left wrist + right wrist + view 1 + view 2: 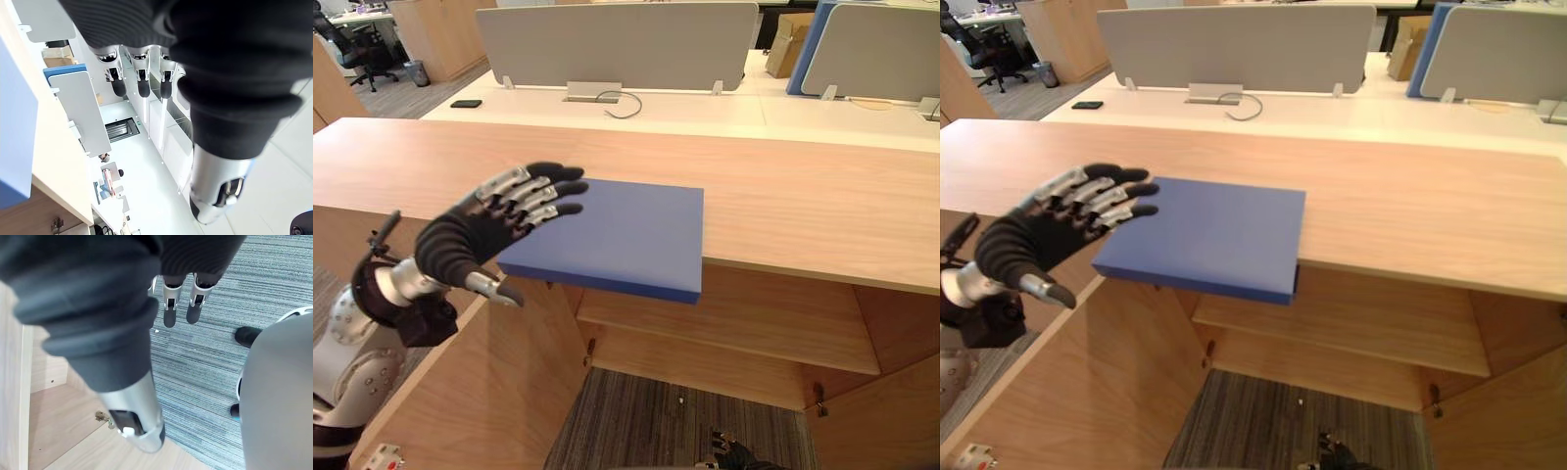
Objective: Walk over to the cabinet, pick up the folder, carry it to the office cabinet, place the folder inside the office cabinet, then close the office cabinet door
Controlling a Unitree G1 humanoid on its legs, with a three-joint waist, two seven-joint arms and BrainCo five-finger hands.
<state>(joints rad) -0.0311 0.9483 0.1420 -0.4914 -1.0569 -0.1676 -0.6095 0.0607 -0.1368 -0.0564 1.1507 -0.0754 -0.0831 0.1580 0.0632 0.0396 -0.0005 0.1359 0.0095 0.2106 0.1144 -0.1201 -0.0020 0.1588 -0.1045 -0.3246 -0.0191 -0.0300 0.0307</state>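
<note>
Straight, spread fingers (543, 196) of your left hand (475, 240) hover at the left edge of the blue folder (626, 235), which overhangs the cabinet top's (803, 196) front lip. A forward nudge could tip it off. The palm faces sideways, forearm angled up from lower left. Your right hand (169, 308) hangs loose-fingered over carpet (254, 279).
</note>
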